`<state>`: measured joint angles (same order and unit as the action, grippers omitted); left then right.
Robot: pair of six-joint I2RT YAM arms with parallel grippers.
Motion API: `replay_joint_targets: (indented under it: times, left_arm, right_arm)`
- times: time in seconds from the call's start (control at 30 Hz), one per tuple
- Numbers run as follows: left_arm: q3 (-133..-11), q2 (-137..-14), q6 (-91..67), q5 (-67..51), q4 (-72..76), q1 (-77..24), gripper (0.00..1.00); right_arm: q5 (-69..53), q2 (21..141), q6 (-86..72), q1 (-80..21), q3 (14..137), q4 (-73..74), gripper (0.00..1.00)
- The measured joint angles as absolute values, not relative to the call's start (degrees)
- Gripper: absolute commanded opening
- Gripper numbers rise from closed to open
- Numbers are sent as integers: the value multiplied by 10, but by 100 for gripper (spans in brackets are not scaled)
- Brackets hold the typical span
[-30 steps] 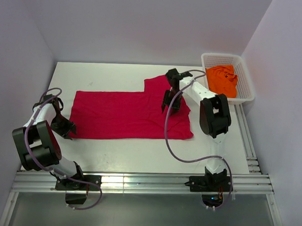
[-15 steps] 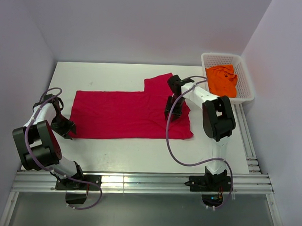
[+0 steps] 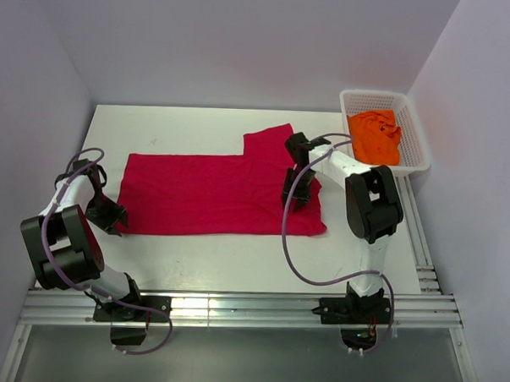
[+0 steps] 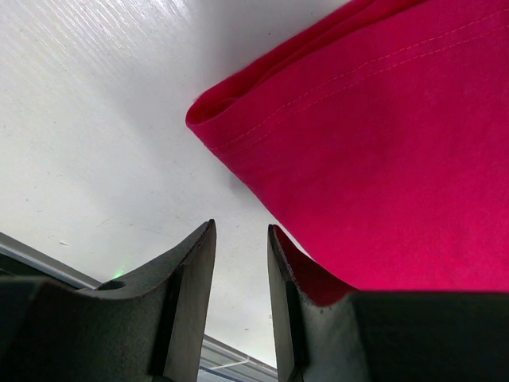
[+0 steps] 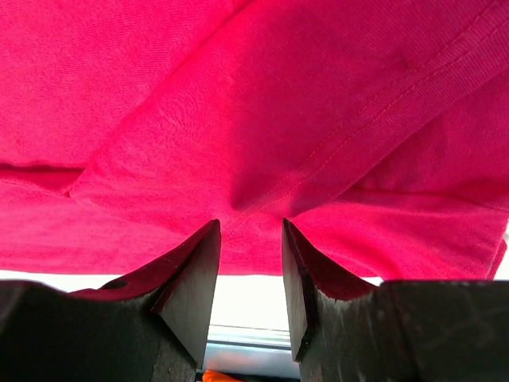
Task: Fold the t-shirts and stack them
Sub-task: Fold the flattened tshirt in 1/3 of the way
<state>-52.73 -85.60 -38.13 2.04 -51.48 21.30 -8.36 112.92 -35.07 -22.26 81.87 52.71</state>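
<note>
The crimson red t-shirt (image 3: 212,193) lies spread flat on the white table (image 3: 226,262), with a sleeve sticking out toward the back. My right gripper (image 3: 290,197) hangs low over its right part, open and empty. In the right wrist view the gripper (image 5: 250,227) straddles a stitched hem of the red cloth (image 5: 238,95). My left gripper (image 3: 114,214) is at the shirt's near left corner, open. In the left wrist view the gripper (image 4: 241,231) shows bare table between its fingers, with the folded red corner (image 4: 382,143) just beside it. The orange t-shirt (image 3: 376,135) lies crumpled in the basket.
The white mesh basket (image 3: 373,94) stands at the back right corner of the table. Aluminium rails (image 3: 233,308) run along the near edge and another set (image 3: 418,240) along the right side. Walls close in the left, back and right.
My right gripper has moved a little nearer and to the right over the red shirt. The left arm and the shirt have not visibly moved.
</note>
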Motion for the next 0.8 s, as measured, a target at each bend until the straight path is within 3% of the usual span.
replay_joint_targets:
  times: [0.8]
  left_arm:
    - [-527, -856, -381, 25, -515, 213, 38]
  right_arm:
    - [-82, 1128, -351, -222, 793, 509, 41]
